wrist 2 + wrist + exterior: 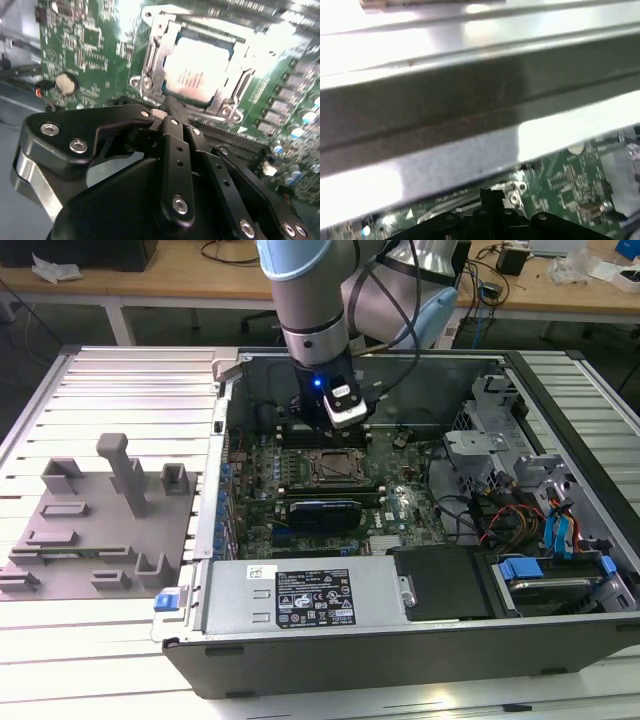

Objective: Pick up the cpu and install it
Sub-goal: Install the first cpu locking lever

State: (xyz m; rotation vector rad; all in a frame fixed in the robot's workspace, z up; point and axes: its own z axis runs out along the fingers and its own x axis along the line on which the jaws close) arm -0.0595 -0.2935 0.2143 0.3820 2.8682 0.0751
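Over the socket frame (200,65) we see the cpu (197,70) already seated inside it, our tool (170,112) clenched empty just beside; a careless sideways move could nudge the chip askew.

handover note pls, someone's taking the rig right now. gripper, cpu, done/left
Gripper: fingers together, holding nothing, just beside the socket inside the computer case.
The cpu: lying flat in the motherboard socket, silvery top up, apart from the gripper.
Done: cpu picked up and placed in the socket.
Left: can't tell from these views whether it is fully seated; the socket frame looks open around it.
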